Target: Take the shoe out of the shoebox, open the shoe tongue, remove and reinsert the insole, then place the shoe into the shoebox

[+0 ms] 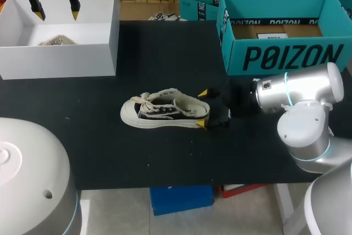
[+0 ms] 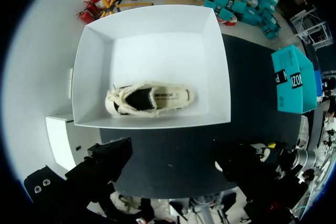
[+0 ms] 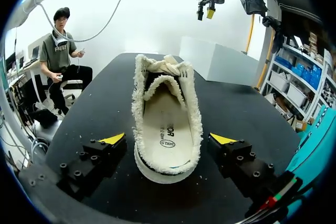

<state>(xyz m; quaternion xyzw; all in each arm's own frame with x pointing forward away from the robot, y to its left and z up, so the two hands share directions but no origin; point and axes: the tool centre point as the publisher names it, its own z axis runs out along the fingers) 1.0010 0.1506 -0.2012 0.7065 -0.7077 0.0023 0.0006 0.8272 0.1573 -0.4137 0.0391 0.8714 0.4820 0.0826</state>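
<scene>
Straddling heel of shoe with right gripper — spread apart, not touching — risking shoe twisting or slipping out if closing off-centre.

Head cam: fixed, high behind robot, facing down, whole table in frame, far off.
Left wrist cam: high over white shoebox, facing straight down into it past left gripper (box fills about a quarter of frame).
Right wrist cam: low, near tabletop, facing level along right gripper; shoe close between its fingers, heel nearest.
Overlap: head + right wrist share that shoe, white shoebox, left gripper far ahead. Head + left wrist share white shoebox, teal box across table.
</scene>
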